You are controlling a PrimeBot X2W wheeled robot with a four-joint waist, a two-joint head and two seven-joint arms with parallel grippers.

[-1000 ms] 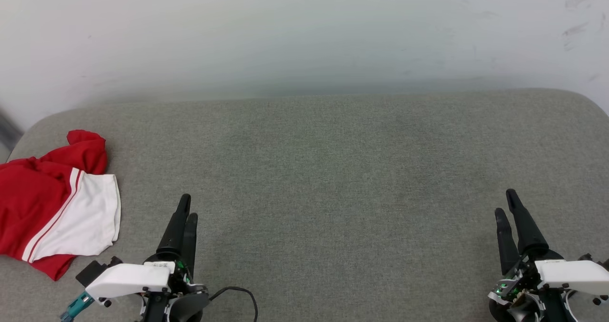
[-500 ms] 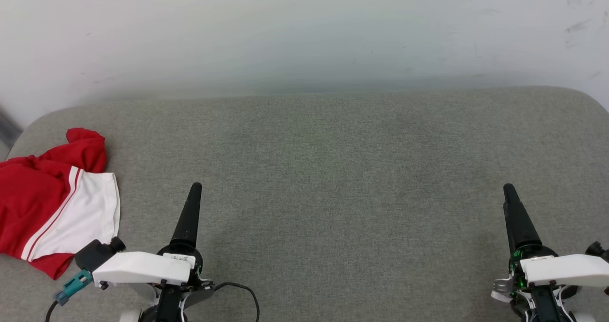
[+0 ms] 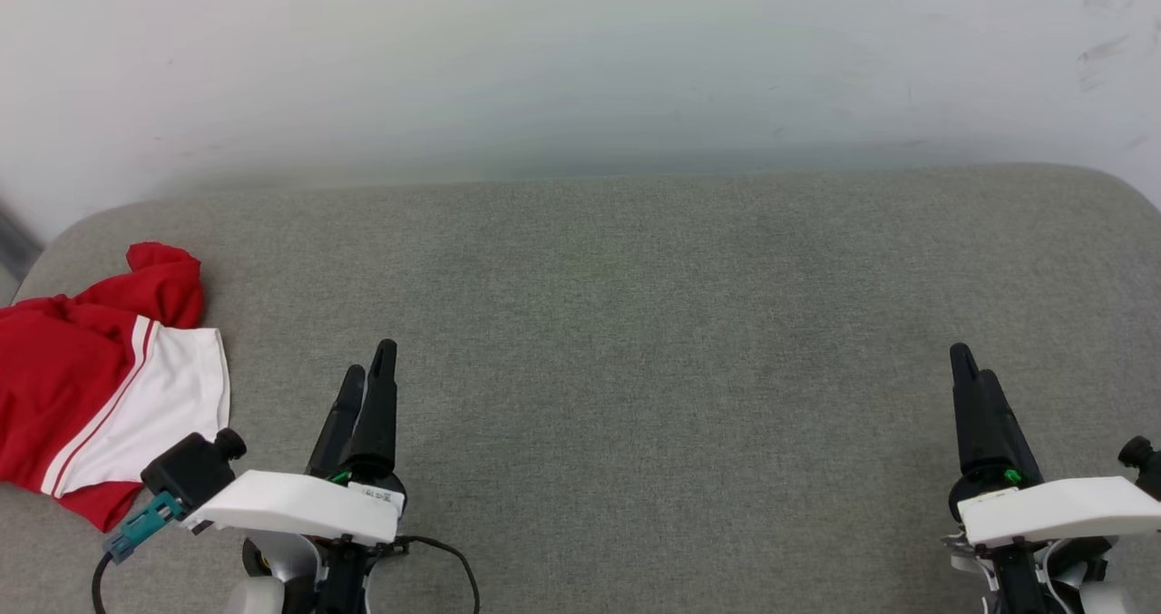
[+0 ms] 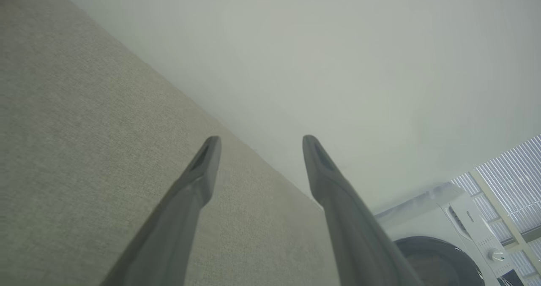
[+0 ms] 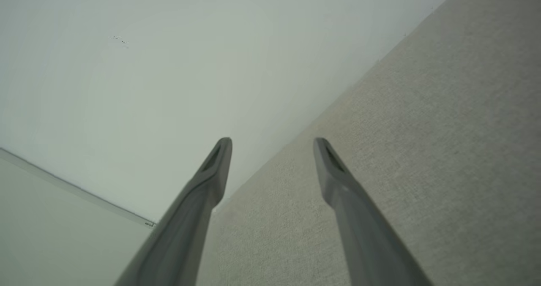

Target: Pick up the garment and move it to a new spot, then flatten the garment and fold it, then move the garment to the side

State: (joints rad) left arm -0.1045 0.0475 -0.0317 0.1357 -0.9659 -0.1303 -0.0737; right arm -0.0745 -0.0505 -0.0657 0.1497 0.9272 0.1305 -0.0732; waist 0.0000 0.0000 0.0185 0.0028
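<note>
Nothing of the task looks done yet. The garment (image 3: 86, 387) lies crumpled at the far left of the grey cushioned surface (image 3: 635, 324), red cloth bunched up with one white sleeve and its striped trim spread on top. It runs off the left edge of the head view, so how the rest of it lies cannot be told. The left gripper (image 3: 370, 360) hovers over the near part of the surface, near the sleeve but apart from it. Its wrist view shows the two fingers spread wide with nothing between them, pointed along the surface toward the pale wall (image 3: 580, 70). The right gripper (image 3: 970, 365) hangs well away on the opposite side, its jaws likewise wide apart and empty. By the look of it, the robot is at the very start. The pick-up has not begun, and the move to a new spot, the flattening, the folding and the final shift to the side are all left. The broad middle of the surface seems the likely place for the spreading.
</note>
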